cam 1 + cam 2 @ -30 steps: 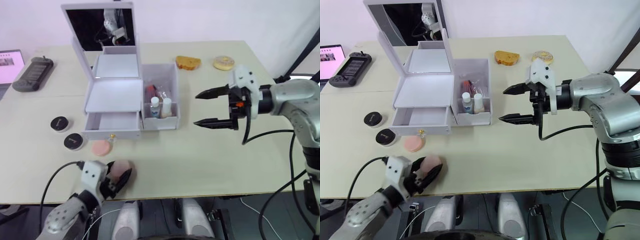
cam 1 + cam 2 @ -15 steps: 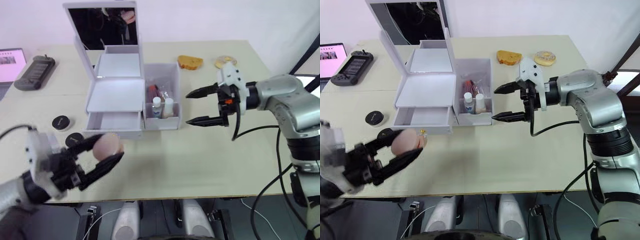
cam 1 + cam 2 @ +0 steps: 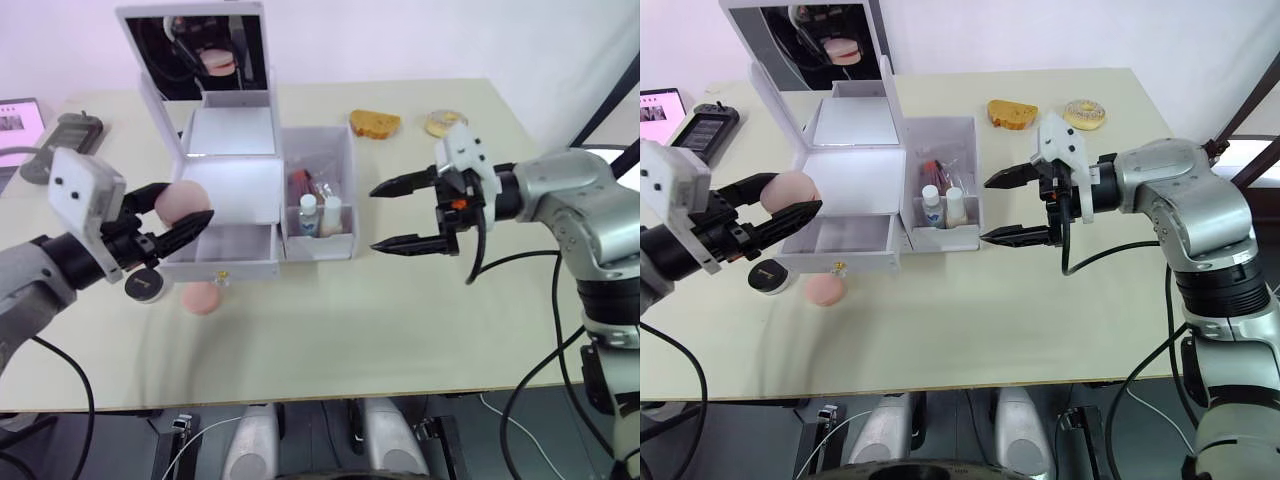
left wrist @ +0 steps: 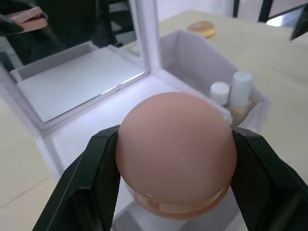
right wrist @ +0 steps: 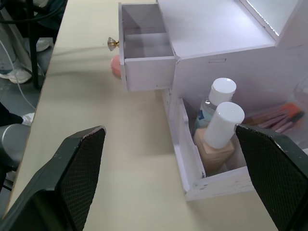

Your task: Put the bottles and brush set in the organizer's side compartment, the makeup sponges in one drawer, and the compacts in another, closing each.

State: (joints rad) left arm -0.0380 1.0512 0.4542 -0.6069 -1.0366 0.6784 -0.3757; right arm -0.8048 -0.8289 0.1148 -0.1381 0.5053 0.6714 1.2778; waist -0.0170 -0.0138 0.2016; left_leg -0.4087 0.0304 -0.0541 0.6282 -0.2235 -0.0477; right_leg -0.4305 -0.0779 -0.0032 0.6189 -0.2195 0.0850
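Left fingers (image 3: 172, 222) clamp a pink sponge (image 3: 180, 203) above the open drawer (image 3: 222, 245); right fingers (image 3: 397, 214) spread apart

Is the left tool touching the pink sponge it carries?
Touching. The left wrist view shows the left tool with both black fingers pressed against the sides of the sponge, no gap.

Pink sponges (image 3: 180, 202), white organizer (image 3: 228, 186), white-capped bottles (image 3: 322, 214), black compacts (image 3: 146, 285), beige table (image 3: 400, 310).
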